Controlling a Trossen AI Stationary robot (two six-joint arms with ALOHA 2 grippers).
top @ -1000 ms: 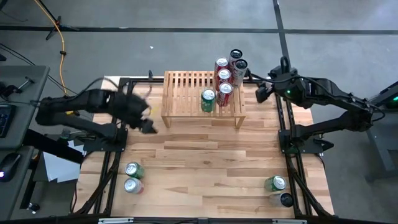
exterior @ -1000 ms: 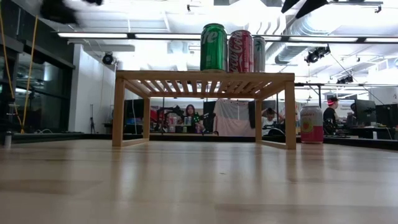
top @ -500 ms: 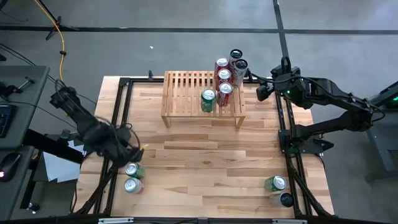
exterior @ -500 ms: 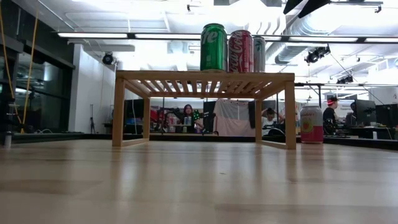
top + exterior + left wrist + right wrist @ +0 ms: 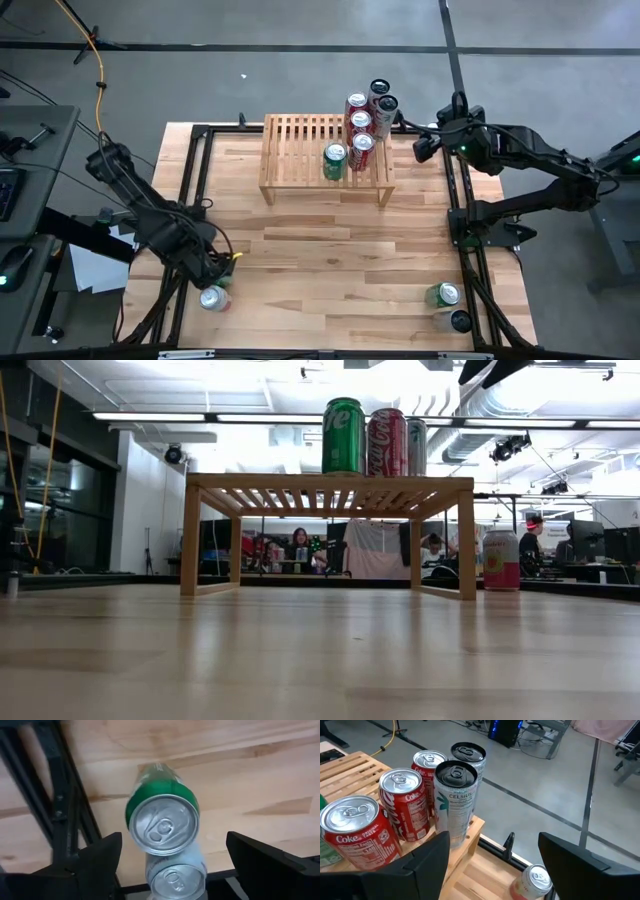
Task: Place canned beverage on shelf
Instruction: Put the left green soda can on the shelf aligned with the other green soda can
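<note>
- At the lower left of the high view, the left hand (image 5: 222,272) hangs over two cans near the corner of the pale wooden surface (image 5: 330,270). Its dark fingers (image 5: 95,857) are spread wide and pinch nothing.
- Between these fingers, in the left wrist view, a green aluminium can with a silver top (image 5: 161,817) stands upright. A white can with a silver top (image 5: 176,877) stands just beside it.
- Near the upper middle of the high view stands the low light-wood shelf with a slatted top (image 5: 300,150).
- On its right part stand a green can (image 5: 334,160), red cola cans (image 5: 361,148) and two tall cans with dark tops (image 5: 384,102), close together.
- To the right of the shelf, the right hand (image 5: 422,148) waits, spread and empty.
- At the lower right of the high view, another green can (image 5: 442,294) and a dark-topped can (image 5: 456,320) stand on the surface.
- Low view: a pink can (image 5: 500,560) stands to the right of the shelf.
</note>
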